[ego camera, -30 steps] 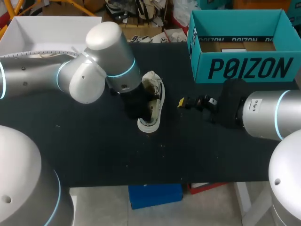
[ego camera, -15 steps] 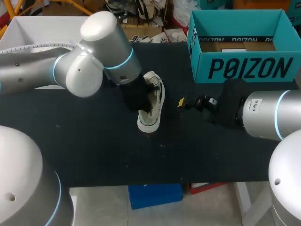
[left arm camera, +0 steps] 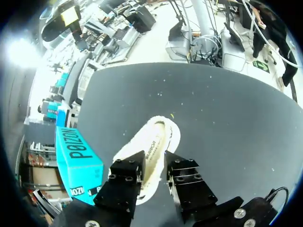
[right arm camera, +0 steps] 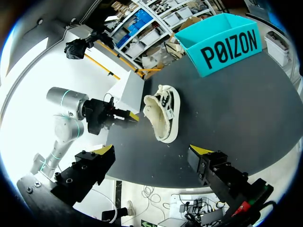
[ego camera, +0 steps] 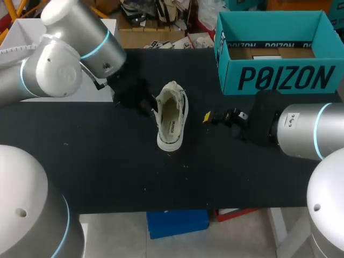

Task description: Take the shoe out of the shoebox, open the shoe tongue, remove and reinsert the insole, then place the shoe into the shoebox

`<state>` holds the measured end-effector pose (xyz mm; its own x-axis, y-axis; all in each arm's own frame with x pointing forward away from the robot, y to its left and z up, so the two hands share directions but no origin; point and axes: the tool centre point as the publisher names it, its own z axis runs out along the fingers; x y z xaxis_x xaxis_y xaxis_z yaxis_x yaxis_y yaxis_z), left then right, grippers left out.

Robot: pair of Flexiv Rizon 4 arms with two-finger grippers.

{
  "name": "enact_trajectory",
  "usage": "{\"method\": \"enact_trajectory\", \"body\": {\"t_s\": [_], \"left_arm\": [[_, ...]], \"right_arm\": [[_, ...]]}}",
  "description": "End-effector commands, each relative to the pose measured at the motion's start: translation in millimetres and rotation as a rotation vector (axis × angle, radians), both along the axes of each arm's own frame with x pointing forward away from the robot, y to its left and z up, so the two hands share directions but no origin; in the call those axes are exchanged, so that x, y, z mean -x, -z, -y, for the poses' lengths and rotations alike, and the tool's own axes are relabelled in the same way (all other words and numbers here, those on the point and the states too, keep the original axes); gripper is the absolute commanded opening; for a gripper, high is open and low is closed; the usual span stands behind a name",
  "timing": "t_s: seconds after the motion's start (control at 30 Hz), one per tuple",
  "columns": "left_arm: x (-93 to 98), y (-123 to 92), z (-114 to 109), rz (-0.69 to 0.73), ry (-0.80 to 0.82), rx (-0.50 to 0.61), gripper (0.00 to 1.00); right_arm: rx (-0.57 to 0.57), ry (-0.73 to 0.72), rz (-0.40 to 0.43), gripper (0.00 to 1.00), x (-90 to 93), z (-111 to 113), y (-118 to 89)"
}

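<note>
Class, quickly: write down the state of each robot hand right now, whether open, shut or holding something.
Left hand: open, holding nothing, beside the shoe.
Right hand: open, holding nothing.

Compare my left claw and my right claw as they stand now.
The left claw sits close beside the shoe, on its side away from the shoebox; the right claw stands apart on the shoebox side. The left claw's fingers show a narrow gap, the right claw's a wide one. Both are open and empty.
</note>
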<state>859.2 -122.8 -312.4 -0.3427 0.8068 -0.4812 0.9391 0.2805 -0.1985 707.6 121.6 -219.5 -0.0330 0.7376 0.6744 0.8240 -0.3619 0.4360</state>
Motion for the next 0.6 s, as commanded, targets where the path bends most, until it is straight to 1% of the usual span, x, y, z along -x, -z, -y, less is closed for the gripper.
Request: {"method": "enact_trajectory", "body": {"t_s": [0.03, 0.33, 0.4, 0.6], "left_arm": [[3.4, -12.9, -27.6, -0.094, -0.113, 0.098, 1.00], [3.9, -26.5, -68.1, -0.239, -0.359, 0.201, 1.00], [4.8, -31.5, -74.7, -0.233, -0.382, 0.213, 1.00], [4.8, -31.5, -74.7, -0.233, -0.382, 0.213, 1.00]], "right_arm": [[-0.002, 0.007, 0.006, 1.00, 1.6, -1.8, 2.3], [-0.002, 0.007, 0.006, 1.00, 1.6, -1.8, 2.3], [-0.002, 0.007, 0.006, 1.00, 1.6, -1.8, 2.3], [-0.002, 0.007, 0.006, 1.00, 1.6, -1.8, 2.3]]}}
